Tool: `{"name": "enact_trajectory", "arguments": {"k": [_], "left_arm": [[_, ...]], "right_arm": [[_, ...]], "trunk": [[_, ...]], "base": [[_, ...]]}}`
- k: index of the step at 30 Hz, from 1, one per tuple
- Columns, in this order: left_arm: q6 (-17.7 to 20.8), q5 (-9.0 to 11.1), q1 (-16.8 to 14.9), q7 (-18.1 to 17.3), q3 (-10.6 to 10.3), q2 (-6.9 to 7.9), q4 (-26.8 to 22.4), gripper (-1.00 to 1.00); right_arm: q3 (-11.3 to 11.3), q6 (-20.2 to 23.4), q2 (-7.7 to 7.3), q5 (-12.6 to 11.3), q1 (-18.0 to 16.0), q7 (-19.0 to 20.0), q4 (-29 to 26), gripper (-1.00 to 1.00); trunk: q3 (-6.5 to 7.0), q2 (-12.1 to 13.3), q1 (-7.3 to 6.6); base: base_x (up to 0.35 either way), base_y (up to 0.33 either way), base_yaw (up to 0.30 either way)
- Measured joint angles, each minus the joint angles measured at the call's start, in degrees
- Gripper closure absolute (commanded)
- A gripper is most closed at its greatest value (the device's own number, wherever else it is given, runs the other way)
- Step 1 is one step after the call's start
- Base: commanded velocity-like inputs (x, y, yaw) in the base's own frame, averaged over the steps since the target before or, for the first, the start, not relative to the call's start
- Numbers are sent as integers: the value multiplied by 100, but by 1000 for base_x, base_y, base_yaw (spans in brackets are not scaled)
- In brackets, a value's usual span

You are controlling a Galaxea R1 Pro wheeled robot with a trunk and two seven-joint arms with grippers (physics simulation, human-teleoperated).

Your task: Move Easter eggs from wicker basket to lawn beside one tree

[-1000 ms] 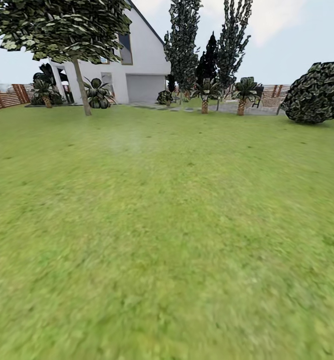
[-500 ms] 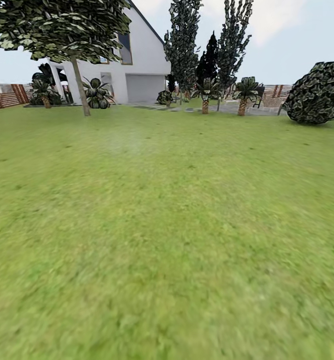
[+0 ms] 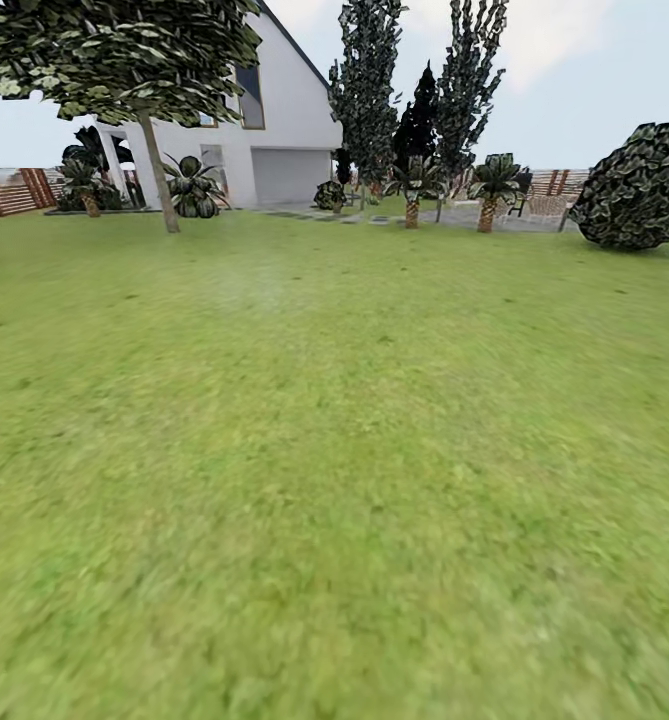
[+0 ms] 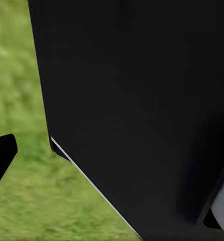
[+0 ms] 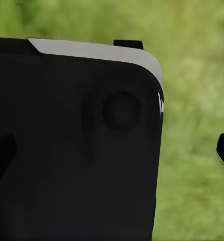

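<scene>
The tree (image 3: pixel 161 170) stands at the upper left of the head view, across open lawn (image 3: pixel 334 480) from the robot (the coming move is judged an approach); wrist views show dark robot bodywork, so neither gripper's opening can be told.

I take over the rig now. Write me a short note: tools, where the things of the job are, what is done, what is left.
Tools: the wrist views are mostly blocked by dark robot body with grass behind, so open or shut cannot be told.
Things: the head view faces the lawn. A tree with a pale trunk stands far left, before the house; a bush is far right. I see no eggs or basket here.
Done: nothing that I can confirm.
Left: find the basket, take out three eggs, put them by one tree.
</scene>
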Motion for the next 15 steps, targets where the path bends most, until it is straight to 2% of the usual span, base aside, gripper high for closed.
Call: {"name": "enact_trajectory", "arguments": {"k": [15], "left_arm": [[0,0,0,0,0,0,0,-100]], "right_arm": [[0,0,0,0,3,0,6,-100]], "trunk": [[0,0,0]], "base": [[325,0,0]]}}
